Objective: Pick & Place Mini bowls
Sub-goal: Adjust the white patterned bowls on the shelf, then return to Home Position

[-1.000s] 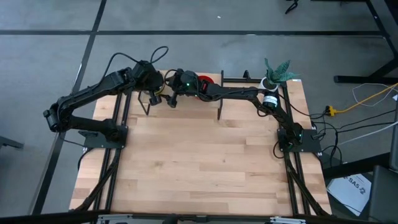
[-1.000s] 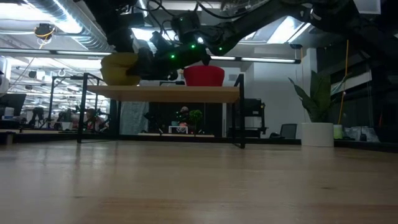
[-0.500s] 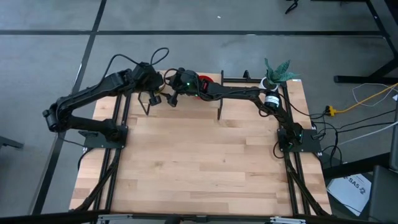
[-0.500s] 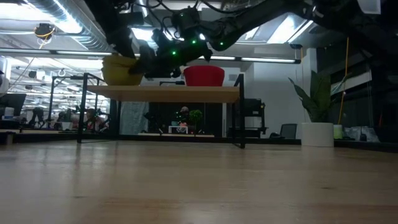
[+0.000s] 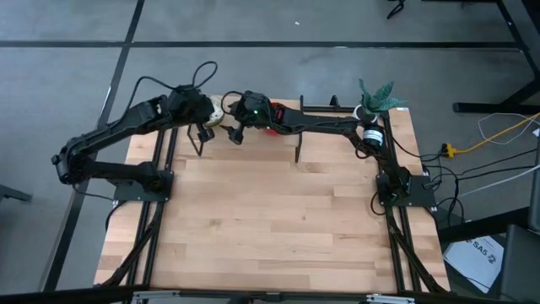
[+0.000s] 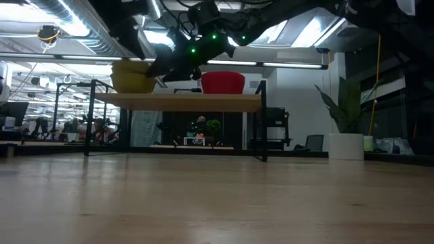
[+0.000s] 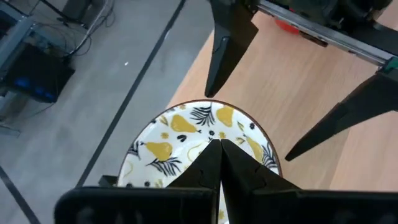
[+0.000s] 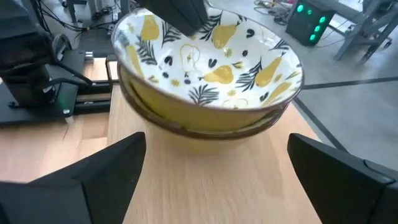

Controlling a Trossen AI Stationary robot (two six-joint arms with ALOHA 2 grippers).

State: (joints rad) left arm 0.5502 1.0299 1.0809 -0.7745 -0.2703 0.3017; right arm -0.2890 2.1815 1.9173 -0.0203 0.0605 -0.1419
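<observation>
Patterned mini bowl (image 8: 208, 68) on shelf (image 6: 178, 102), wide-open right fingers (image 8: 211, 186) drawing back from it, left fingers (image 7: 219, 163) shut tight above it.

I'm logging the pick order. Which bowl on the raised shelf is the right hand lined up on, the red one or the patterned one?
The patterned bowl, white inside with yellow pears and dark leaves. The right hand faces it, fingers open; the red bowl sits further along the shelf.

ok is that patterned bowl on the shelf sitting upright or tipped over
Upright. The patterned bowl sits in another bowl on the wooden shelf, its pear-and-leaf inside facing up and empty, with the right claw open before it.
</observation>
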